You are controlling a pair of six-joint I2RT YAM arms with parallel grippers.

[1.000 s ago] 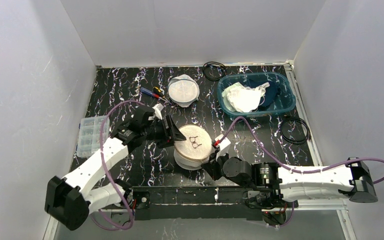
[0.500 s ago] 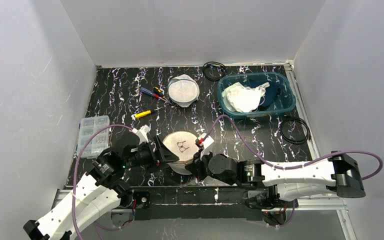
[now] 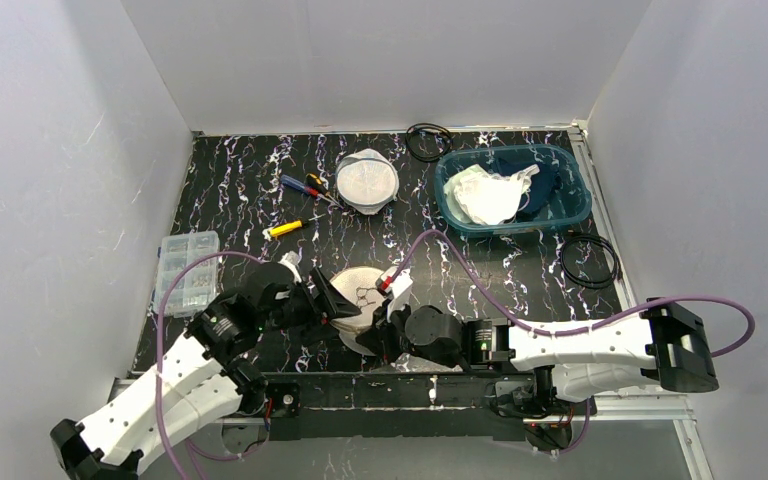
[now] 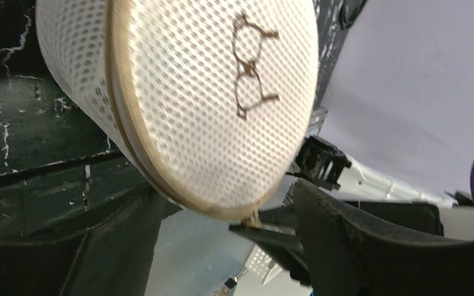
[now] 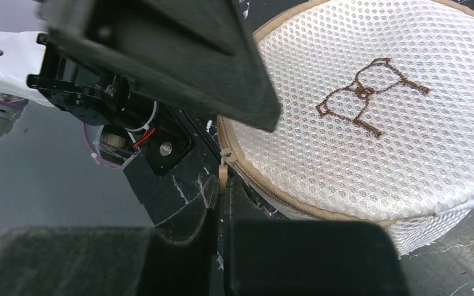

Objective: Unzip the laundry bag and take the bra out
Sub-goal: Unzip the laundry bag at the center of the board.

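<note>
Right gripper: its 2 fingers are pressed together on the tan zipper pull at the bag's rim.
Left gripper: jaws are spread wide with 1 finger on each side of the bag's lower edge, gripping nothing; whether they touch the mesh cannot be told.
Laundry bag: round white mesh, at the table's near edge between the 2 grippers.
Hidden: both wrists cover the bag's near side in the top view, and the left wrist view crops its upper part.
Zip: the tan tape is closed along the stretch shown by the right wrist; the rest curves out of sight.
Bra: not visible through the mesh.
Marking: a brown stitched bra outline on the bag's flat face.
Behind: a second mesh bag and a blue bin of crumpled cloth.
</note>
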